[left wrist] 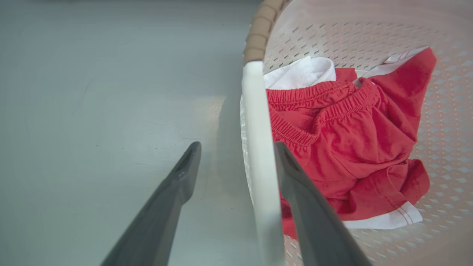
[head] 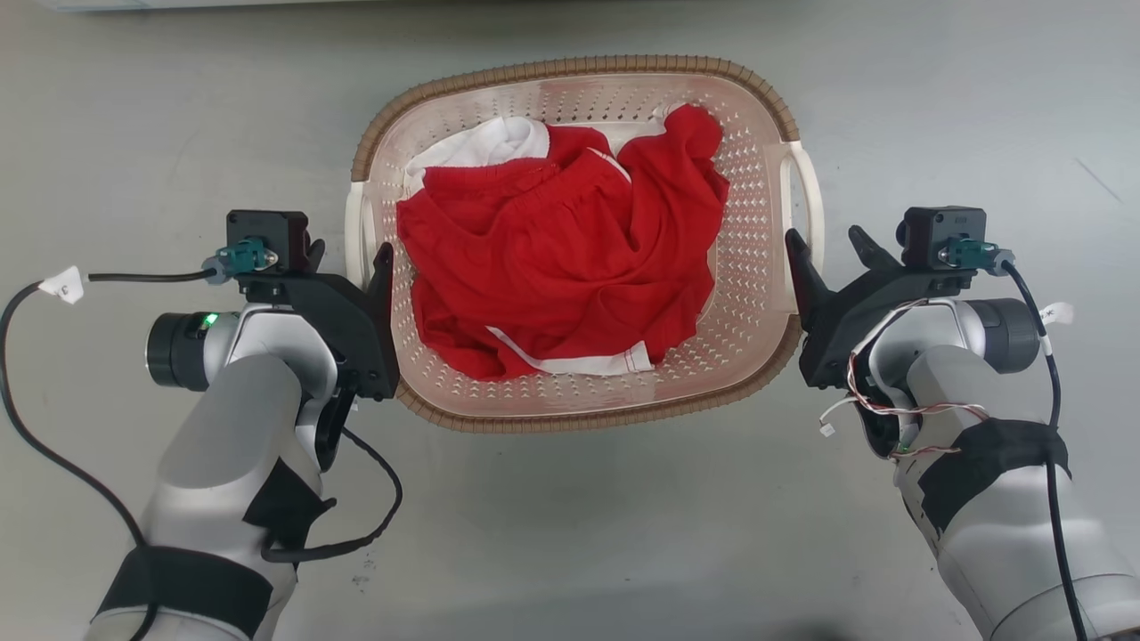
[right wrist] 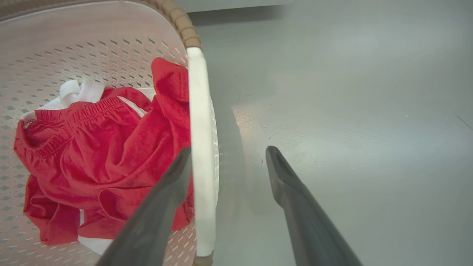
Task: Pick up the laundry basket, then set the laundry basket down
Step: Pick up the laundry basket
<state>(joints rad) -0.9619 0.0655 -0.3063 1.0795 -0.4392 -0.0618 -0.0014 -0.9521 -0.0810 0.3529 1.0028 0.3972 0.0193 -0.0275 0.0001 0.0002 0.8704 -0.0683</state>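
The laundry basket [head: 570, 68], pale and perforated with a brown braided rim, lies in the middle of the head view and holds red and white clothes [head: 561, 258]. My left gripper [head: 349, 254] is open and straddles the basket's white left handle [left wrist: 258, 129], one finger inside the basket wall and one outside. My right gripper [head: 826, 239] is open too, straddling the white right handle [right wrist: 199, 111] in the same way. In both wrist views, the handle runs up between the fingers, close to the inner finger and with a gap to the outer one.
A plain grey surface [head: 570, 534] surrounds the basket on every side. A pale edge of something [head: 98, 4] runs along the top left of the head view. Black cables [head: 374, 499] hang from both forearms.
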